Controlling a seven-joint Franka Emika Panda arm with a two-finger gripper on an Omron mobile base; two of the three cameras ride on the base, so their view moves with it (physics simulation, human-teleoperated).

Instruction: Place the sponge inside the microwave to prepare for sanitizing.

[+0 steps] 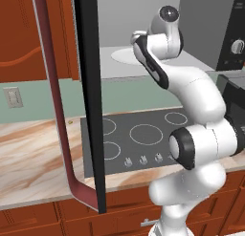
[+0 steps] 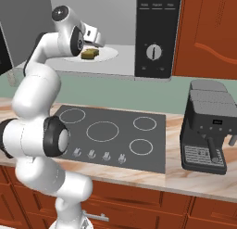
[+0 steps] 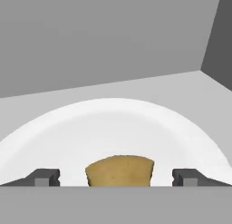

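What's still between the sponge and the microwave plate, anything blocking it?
Nothing visible. The sponge already lies on the white plate inside the microwave, whose door hangs wide open. The gripper is open, its fingertips on either side of the sponge.

My sponge [image 2: 90,53] looked matt and slightly rough, a mustard lump on the smooth white plate [image 2: 111,55], which had a soft, unglossy sheen against the microwave [image 2: 157,35]'s flat grey interior and black plastic-looking knob panel at the upper right of the right base view. Below, the stovetop [image 2: 111,135] read as smooth dark glass set in a polished, marbled stone-like counter [image 1: 33,158]. The cabinets [image 1: 28,34] at the upper left of the left base view looked like varnished reddish wood, and the coffee machine [image 2: 207,130] like dull dark plastic.
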